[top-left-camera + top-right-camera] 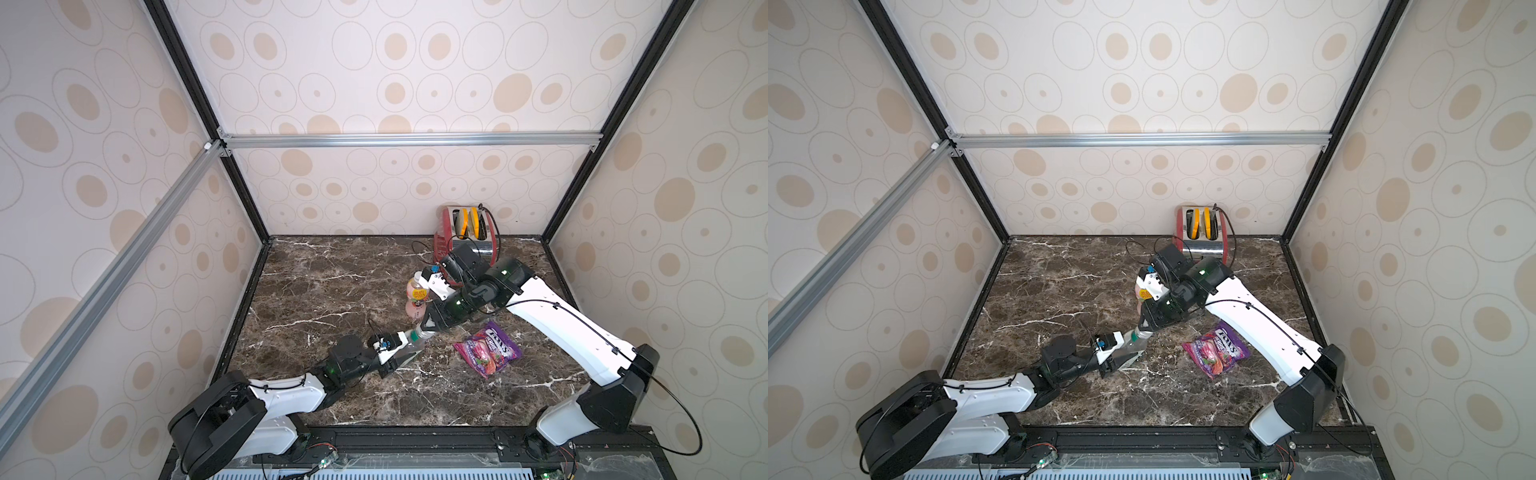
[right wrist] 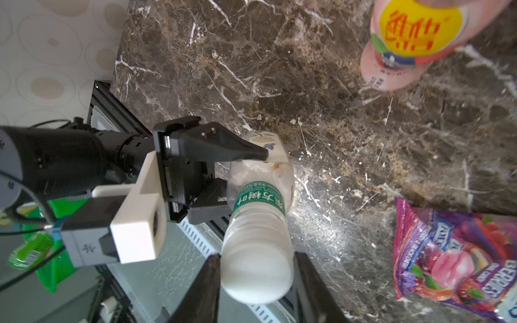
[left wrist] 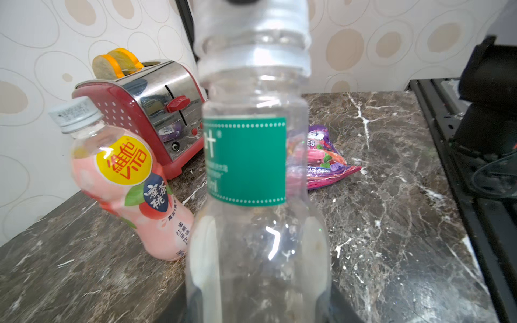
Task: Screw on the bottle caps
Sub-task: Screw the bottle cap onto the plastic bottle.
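Near the middle of the desk (image 1: 324, 286), left jaws clamp the clear bottle (image 2: 258, 195), seemingly empty; right jaws grip its white cap (image 2: 256, 268). Farther back stands the capped pink bottle (image 3: 123, 190), holding pink drink.

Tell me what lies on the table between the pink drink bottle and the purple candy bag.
Nothing: the right wrist view shows bare marble table between pink bottle and candy bag.

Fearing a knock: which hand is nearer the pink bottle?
Right. The right hand grips the clear bottle's cap beside it; the left hand holds that bottle's body farther off.
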Motion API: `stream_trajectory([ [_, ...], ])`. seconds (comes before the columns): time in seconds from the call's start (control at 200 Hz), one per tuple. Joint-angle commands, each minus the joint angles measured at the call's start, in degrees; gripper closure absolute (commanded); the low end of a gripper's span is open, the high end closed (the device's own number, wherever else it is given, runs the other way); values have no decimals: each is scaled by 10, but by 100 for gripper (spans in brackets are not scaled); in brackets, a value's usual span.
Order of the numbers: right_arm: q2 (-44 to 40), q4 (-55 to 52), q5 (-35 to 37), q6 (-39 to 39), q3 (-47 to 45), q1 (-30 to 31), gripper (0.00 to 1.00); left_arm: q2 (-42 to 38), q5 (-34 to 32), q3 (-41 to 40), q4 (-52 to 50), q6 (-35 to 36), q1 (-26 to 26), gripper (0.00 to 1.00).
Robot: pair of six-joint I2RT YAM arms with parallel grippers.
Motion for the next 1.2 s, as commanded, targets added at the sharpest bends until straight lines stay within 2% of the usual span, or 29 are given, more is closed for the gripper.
stream_trajectory([
  [0.0, 5, 59, -26, 137, -62, -1, 63, -47, -75, 30, 86, 83, -37, 50],
  [0.16, -13, 138, -60, 249, -118, -1, 58, -51, -130, 27, 70, 144, -64, 51],
  [0.27, -36, 193, -70, 295, -150, -7, 52, -38, -149, 14, 90, 127, -65, 50],
  [0.516, -84, 171, -26, 270, -136, -32, 41, 18, -148, 7, 124, 84, -63, 50],
  [0.646, -100, 134, -12, 216, -103, -36, 26, 37, -135, 7, 121, 65, -53, 50],
  [0.711, -105, 120, -6, 175, -81, -36, 19, 43, -114, 8, 116, 53, -46, 51],
  [0.841, -111, 99, 4, 57, -26, -36, 13, 46, -32, 19, 89, 6, -14, 51],
  [1.027, -158, 79, 38, -303, -9, -36, 13, 39, 99, 52, 7, -23, 27, 52],
  [1.147, -232, 110, 26, -465, -75, -36, 12, 31, 142, 61, -14, -28, 42, 52],
  [1.192, -254, 117, 18, -519, -97, -35, 8, 29, 154, 66, -25, -26, 46, 52],
])
